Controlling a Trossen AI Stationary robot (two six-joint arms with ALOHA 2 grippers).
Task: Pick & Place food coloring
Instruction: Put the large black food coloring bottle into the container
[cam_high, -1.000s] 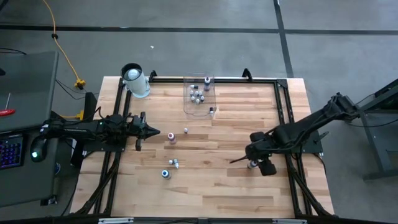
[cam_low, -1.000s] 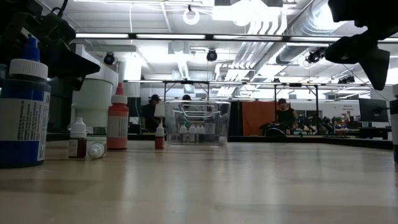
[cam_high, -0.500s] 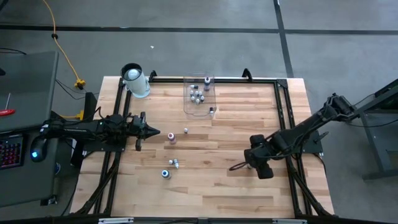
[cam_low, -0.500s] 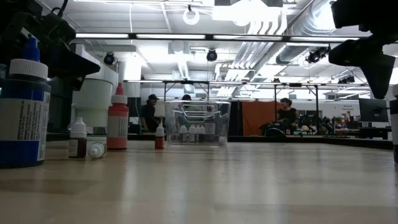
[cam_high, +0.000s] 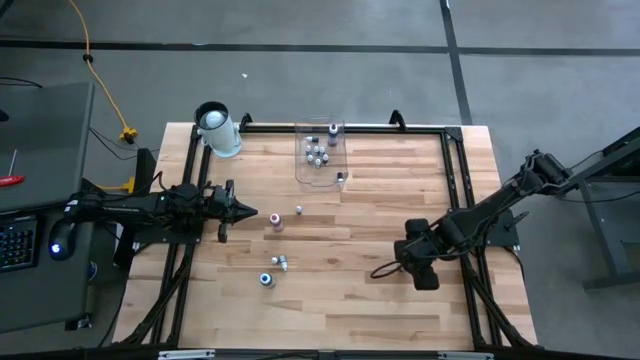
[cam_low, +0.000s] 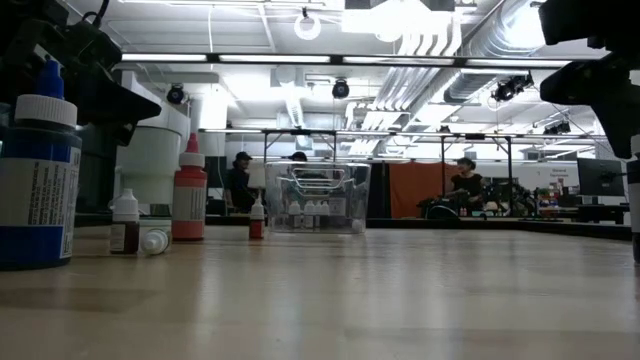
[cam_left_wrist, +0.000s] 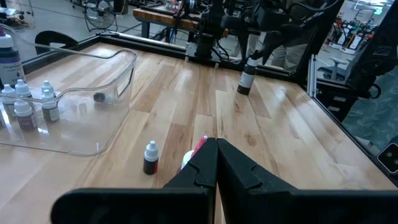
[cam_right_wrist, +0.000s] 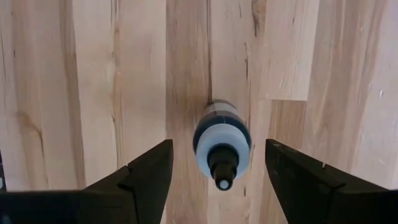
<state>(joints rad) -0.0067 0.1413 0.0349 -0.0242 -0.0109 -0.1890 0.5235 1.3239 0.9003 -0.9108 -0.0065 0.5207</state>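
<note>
The right end effector hangs wide open over an upright dark-capped food coloring bottle on the bench's right side, fingers either side, not touching. The left end effector waits shut and empty at the left. Near it stand loose bottles; others sit in the clear bin at the far edge, beside a white cylinder.
</note>
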